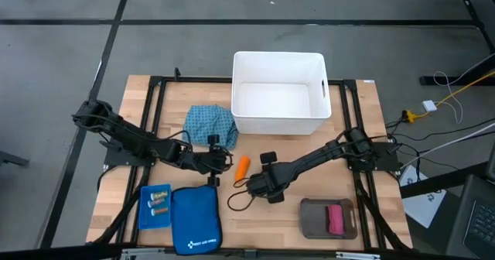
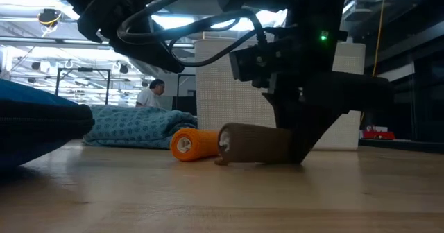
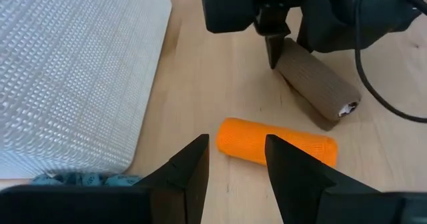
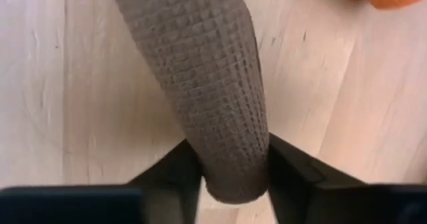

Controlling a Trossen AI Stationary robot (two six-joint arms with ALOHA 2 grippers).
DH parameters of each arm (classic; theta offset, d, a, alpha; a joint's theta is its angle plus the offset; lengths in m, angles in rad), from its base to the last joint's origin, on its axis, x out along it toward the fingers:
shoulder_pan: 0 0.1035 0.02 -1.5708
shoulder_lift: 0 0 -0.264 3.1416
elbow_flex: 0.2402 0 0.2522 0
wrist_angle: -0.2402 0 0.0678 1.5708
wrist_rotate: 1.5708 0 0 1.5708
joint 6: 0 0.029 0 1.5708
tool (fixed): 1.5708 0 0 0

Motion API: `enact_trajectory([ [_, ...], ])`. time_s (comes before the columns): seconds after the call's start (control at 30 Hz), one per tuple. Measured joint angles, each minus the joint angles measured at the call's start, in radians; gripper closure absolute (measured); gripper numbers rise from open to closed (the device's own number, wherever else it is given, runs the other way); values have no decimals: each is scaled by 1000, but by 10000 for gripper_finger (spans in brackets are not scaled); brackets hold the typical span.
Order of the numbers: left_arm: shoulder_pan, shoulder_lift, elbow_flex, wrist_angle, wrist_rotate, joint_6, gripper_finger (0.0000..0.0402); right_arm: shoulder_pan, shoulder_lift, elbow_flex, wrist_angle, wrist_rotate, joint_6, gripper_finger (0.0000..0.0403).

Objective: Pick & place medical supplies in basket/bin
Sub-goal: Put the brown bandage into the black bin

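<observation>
The right gripper point(image 1: 259, 184) is clenched on a brown bandage roll point(image 2: 255, 143) lying on the wooden table point(image 1: 371, 136), just beside the orange cylinder point(image 1: 243, 165). The left gripper point(image 3: 235, 164) hovers released, its fingers either side of that cylinder's near end. The white bin point(image 1: 278, 94) stands behind, near the teal cloth bundle point(image 1: 209, 125). A person point(image 2: 150, 92) shows in the room beyond

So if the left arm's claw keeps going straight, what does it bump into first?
Most likely the orange roll: it lies on the table right ahead of the open left end effector, in line with the gap between its fingers. Depth is hard to judge.
</observation>
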Motion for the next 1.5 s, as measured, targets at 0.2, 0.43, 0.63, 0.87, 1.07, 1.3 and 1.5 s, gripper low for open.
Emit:
enact_trajectory([
  [0.2,0,0,0,10,-1,52,258,17,-17,-1,-62,-23,108,343],
  [0.43,2,0,0,76,0,120,258,40,-91,78,-253,12,271,342],
  [0.63,36,0,1,125,39,194,258,74,-173,197,-398,88,484,330],
  [0.87,107,0,1,165,110,243,258,121,-244,253,-506,64,941,336],
  [1.07,149,0,1,172,171,246,258,188,-252,253,-592,-65,1220,329],
  [1.3,155,0,1,172,187,239,258,298,-252,253,-589,-177,1516,329],
  [1.5,155,0,1,171,205,214,258,429,-246,252,-590,-224,1786,328],
])
